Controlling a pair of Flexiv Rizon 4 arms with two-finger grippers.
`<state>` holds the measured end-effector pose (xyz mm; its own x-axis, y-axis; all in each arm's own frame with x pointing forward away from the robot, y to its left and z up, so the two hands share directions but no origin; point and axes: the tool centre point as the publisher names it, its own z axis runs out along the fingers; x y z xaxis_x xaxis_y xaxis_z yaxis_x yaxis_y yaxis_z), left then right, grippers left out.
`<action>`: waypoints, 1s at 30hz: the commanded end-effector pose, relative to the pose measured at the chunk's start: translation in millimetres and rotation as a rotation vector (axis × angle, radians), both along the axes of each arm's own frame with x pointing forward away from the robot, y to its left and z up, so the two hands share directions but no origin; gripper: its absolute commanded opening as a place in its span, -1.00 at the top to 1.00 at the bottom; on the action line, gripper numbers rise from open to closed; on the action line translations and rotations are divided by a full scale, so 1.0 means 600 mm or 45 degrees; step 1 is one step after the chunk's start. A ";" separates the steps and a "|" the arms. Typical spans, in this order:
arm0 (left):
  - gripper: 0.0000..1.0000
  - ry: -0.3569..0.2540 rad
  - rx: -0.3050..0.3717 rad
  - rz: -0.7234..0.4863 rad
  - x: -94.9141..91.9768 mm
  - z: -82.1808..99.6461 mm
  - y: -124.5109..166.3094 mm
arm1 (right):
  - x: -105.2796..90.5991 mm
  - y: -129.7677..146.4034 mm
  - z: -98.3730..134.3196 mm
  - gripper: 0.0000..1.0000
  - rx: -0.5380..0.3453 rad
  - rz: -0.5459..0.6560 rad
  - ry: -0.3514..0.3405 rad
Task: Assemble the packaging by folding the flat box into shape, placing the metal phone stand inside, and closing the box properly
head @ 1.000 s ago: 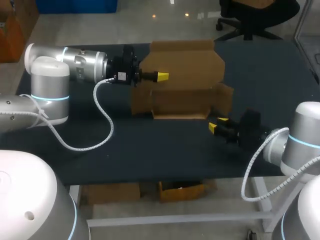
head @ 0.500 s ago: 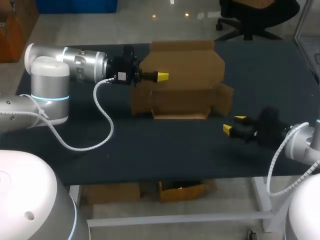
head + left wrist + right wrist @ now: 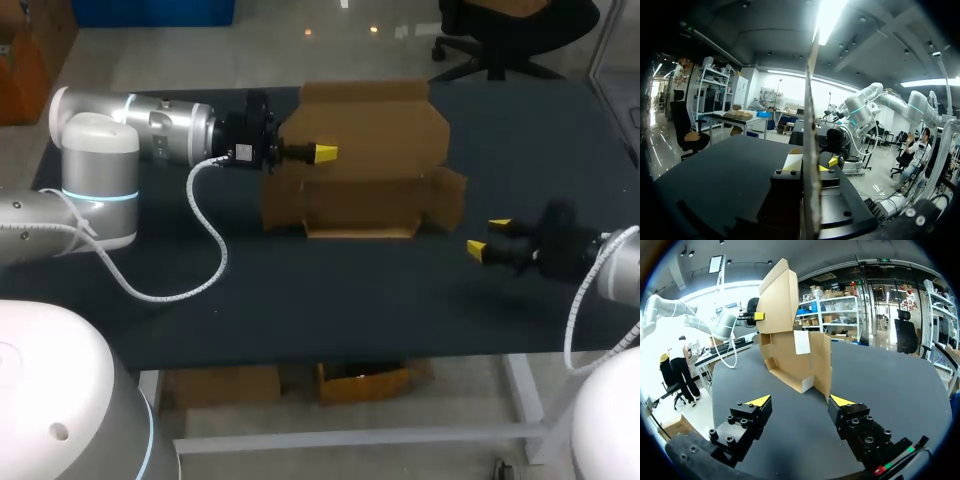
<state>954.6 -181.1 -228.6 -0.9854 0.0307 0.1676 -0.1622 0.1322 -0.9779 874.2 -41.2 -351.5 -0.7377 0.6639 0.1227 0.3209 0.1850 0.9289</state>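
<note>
Cardboard box [image 3: 365, 200], its white label [image 3: 801, 342] unreadable, stands pinched in the left hand [image 3: 325, 152]; right hand [image 3: 489, 237] gapes nearby.

White arms [image 3: 100, 165], seemingly blue-ringed, coiled cables [image 3: 222, 248], black yellow-tipped claws [image 3: 801, 400]

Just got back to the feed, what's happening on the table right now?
The left gripper is pinching the back flap of the half-folded cardboard box, holding it upright. The right gripper is open and empty, hovering over the table beside the box's right end, not touching it.
</note>
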 end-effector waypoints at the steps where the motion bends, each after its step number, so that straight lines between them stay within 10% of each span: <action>1: 1.00 0.001 0.001 -0.002 0.000 -0.006 -0.002 | 0.016 -0.010 -0.002 -0.41 -0.005 0.021 0.004; 30: 1.00 0.001 0.001 -0.002 0.000 -0.006 -0.002 | 0.145 0.025 -0.035 0.00 -0.058 0.141 -0.027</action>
<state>954.6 -181.2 -228.6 -0.9854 0.0307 0.1676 -0.1622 0.1322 -0.9779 954.2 -30.3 -368.7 -0.8076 0.5848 0.0761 0.2749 0.2591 0.9259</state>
